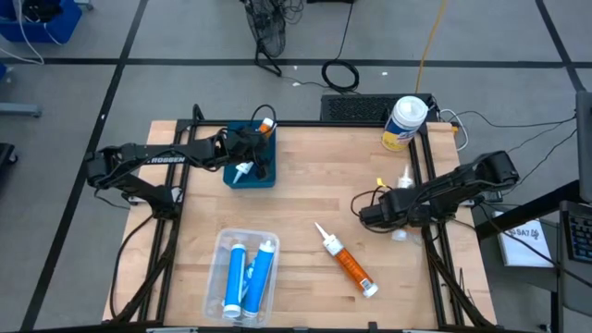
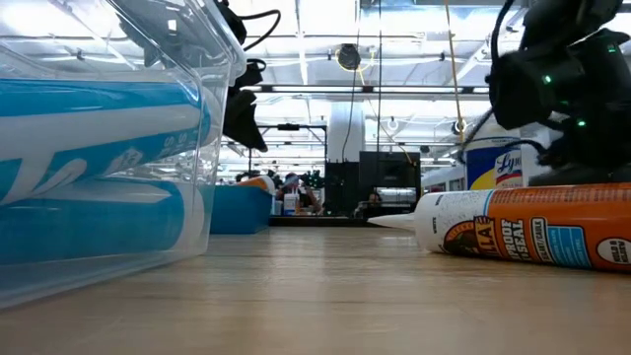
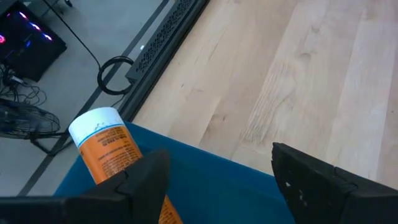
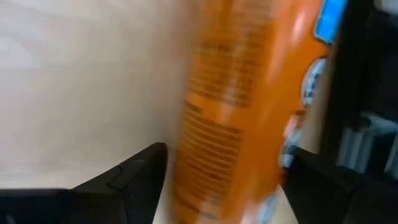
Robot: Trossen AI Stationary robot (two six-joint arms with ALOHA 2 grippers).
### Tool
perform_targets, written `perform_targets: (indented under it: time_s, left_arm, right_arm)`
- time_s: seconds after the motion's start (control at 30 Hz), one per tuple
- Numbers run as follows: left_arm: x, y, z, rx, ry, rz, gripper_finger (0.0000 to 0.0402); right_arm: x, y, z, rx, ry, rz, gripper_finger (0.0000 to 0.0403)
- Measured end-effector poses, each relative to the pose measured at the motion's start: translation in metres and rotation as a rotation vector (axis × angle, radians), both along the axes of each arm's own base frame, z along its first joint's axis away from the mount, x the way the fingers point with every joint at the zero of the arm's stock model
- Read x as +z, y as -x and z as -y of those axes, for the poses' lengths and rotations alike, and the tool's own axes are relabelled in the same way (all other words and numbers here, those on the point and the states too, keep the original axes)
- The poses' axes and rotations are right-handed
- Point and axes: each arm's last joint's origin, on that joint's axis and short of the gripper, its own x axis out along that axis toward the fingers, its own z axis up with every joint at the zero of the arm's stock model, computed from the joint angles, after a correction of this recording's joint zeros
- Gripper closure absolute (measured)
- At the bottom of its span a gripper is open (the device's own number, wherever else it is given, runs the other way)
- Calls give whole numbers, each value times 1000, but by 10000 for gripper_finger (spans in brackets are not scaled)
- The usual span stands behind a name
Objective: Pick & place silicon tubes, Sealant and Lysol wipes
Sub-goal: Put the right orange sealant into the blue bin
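My left gripper (image 1: 248, 153) (image 3: 221, 158) hangs open over the blue bin (image 1: 250, 176). An orange tube (image 3: 106, 146) leans in that bin, its flat end up; it passes behind one finger and not between the two. Near the table's right edge lies another orange tube (image 4: 242, 106), with its white nozzle (image 1: 404, 176) pointing to the far side. My right gripper (image 1: 400, 208) (image 4: 224, 152) points steeply down over it, open, one finger on each side. A third orange tube (image 1: 344, 262) lies mid-table. The Lysol wipes (image 1: 404, 122) stand upright at the far right corner. My right gripper has a finger (image 4: 134, 171) on each side of the orange tube's body (image 4: 205, 155), coming from above and lying across it. The view is blurred, and I cannot tell whether the fingers touch the tube. The tube lies on the table.
A clear bin (image 1: 245, 276) (image 2: 99, 148) at the near left holds slim blue tubes. Dark frame rails (image 1: 427, 176) run along the table's left and right sides. A cable loop (image 1: 340, 74) and a dark grille lie on the floor beyond the far edge.
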Motion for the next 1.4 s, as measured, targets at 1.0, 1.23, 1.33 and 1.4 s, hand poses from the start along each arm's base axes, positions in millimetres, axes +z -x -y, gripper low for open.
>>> perform_targets:
  time_s: [1.0, 1.23, 1.33, 1.4]
  left_arm:
    - [46, 32, 15, 2, -36, 128, 123]
    - [88, 63, 36, -84, -69, 326, 127]
    - [96, 72, 43, -107, -63, 373, 123]
    - [98, 76, 45, -100, -59, 387, 122]
  right_arm:
    - [70, -123, 78, 894, 1059, 1302, 202]
    - [65, -182, 115, 997, 944, 1385, 202]
    - [66, -217, 128, 1126, 905, 1443, 202]
    - [64, -237, 136, 1180, 874, 1451, 202]
